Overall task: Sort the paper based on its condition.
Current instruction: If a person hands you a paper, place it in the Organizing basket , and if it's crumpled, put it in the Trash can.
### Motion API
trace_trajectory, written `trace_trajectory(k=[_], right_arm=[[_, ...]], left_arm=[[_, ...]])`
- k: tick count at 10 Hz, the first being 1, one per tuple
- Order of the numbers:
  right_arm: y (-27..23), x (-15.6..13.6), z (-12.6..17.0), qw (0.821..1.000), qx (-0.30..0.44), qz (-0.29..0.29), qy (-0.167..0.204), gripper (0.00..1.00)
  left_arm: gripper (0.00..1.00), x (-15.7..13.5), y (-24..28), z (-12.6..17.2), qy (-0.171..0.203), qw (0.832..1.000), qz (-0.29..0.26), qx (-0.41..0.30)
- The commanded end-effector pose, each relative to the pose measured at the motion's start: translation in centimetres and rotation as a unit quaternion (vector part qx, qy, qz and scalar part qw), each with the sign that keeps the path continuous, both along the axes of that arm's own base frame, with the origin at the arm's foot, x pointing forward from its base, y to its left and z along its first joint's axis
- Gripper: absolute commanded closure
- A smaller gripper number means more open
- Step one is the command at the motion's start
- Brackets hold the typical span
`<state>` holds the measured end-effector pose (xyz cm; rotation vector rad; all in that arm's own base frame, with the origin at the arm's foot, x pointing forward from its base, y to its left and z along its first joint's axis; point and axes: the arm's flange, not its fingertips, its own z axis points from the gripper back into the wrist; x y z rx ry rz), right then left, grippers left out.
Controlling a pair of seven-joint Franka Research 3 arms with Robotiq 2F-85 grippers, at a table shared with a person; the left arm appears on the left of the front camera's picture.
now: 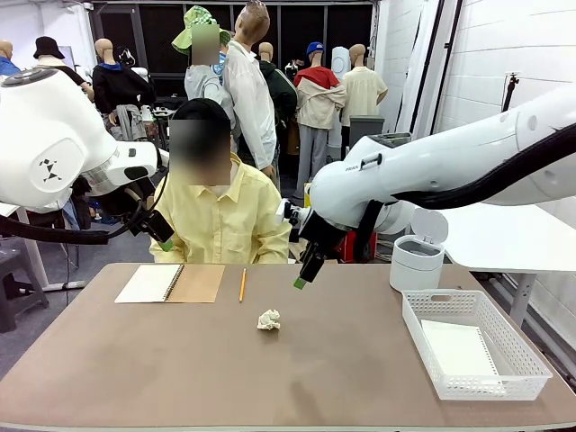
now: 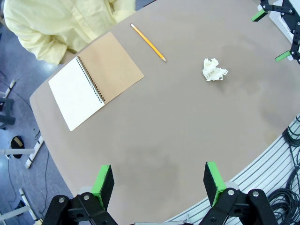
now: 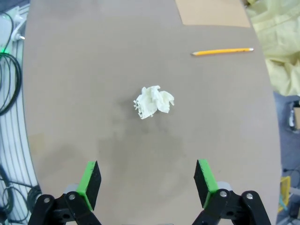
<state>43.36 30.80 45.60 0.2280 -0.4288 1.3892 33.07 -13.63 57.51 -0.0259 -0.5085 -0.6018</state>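
Observation:
A crumpled ball of white paper (image 1: 268, 319) lies near the middle of the brown table (image 1: 135, 369). A flat white sheet (image 1: 459, 349) rests inside the white mesh basket (image 1: 421, 331) at the right. My right gripper (image 1: 305, 275) hangs open in the air behind and a little right of the ball, holding nothing. In the right wrist view the ball (image 3: 153, 101) sits on the table beyond the open gripper (image 3: 147, 183). My left gripper (image 1: 163, 239) hovers high at the left, above the notebook, open and empty (image 2: 158, 183). From there the ball (image 2: 214, 70) shows far off.
An open spiral notebook (image 1: 171, 283) with a tan cover and a yellow pencil (image 1: 242, 284) lie at the far side, in front of a seated person in a yellow shirt (image 1: 216, 216). A white lidded bin (image 1: 417, 256) stands behind the basket.

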Motion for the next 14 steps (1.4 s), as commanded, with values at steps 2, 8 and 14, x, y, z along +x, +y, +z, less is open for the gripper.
trace_trajectory(k=[2,8,14], right_arm=[[0.0,0.0,0.0,1.000,0.000,0.000,0.000,0.00],[2.3,0.9,-0.1,1.000,-0.030,0.001,-0.005,0.00],[5.8,3.2,-5.4,0.995,-0.097,0.017,0.022,0.00]], left_arm=[[0.00,0.1,0.1,-0.1,-0.003,1.000,-0.001,-0.004],[0.00,0.1,0.1,-0.1,-0.003,1.000,-0.001,-0.004],[0.00,0.1,0.1,-0.1,-0.003,1.000,-0.001,-0.004]])
